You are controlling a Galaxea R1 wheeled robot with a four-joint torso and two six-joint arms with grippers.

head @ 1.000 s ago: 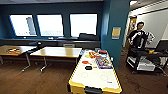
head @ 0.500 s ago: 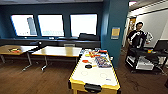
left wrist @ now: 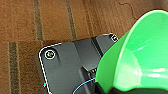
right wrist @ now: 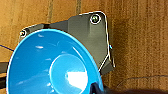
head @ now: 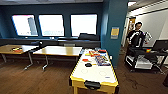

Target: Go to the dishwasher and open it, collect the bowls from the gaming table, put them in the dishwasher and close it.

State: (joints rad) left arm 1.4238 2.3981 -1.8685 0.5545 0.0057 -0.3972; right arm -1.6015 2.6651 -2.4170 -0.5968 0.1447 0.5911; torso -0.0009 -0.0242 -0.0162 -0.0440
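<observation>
Fingers of the left gripper: dark, clamped on the rim of the lime green bowl. Holds that bowl tilted above the brown striped carpet, its hollow side toward the wrist camera, in front of the robot's dark plate. Fingers of the right gripper: likewise dark and closed on the rim of the blue bowl. Carries this one over the same brown carpet too, hollow side up toward the camera, with a bright glint near the middle.

Further out, in the head view: just ahead and slightly right, the gaming table, lengthwise away from the robot, white top, yellow rim, black slot in the near end. Near half of the top bare apart from faint circles. Toward the far half, a dark round object, small red and orange pieces, and a colourful flat box.

Beyond, to the left: two wooden-topped tables on thin legs, end to end. To the right: a teal pillar bearing a yellow notice, then a person in dark clothing standing behind a cart, a dark screen beside. At the back wall: three bright windows.
</observation>
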